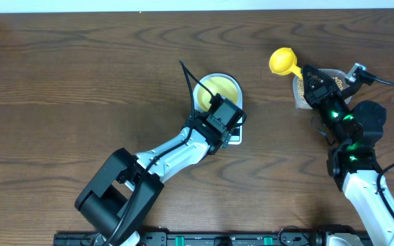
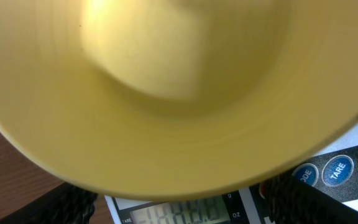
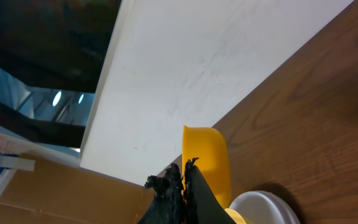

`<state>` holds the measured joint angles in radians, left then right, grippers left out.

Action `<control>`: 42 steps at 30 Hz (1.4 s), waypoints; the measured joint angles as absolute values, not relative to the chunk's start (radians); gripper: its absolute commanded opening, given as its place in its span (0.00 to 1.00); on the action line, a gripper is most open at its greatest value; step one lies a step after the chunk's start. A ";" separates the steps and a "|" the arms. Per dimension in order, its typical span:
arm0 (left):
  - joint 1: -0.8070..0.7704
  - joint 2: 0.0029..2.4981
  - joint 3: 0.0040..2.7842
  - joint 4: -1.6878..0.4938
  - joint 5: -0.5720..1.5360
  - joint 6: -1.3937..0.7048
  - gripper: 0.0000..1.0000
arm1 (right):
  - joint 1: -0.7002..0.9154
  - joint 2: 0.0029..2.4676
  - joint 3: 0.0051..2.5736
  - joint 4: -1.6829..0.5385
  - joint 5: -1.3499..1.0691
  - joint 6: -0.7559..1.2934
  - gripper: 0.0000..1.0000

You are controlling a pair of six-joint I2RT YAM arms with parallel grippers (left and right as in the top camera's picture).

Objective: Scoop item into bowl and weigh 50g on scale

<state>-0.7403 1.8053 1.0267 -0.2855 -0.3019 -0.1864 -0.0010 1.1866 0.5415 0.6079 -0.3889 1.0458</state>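
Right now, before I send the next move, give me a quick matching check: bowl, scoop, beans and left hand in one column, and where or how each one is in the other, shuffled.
1. bowl
2. scoop
3. beans
4. left hand

A. in the clear container
B. open, over the display end of the scale, beside the bowl
C. sitting on the scale
D. gripped by the shut right hand

Pairs: 1-C, 2-D, 3-A, 4-B
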 measured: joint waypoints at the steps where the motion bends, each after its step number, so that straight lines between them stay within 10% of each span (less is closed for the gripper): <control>1: -0.741 1.805 1.027 -0.286 -0.302 -0.186 0.88 | -0.001 1.187 0.542 0.608 -0.389 1.046 0.01; 42: -0.770 1.354 1.025 -0.616 -0.228 -0.214 0.88 | -0.001 1.187 0.542 0.607 -0.389 1.045 0.01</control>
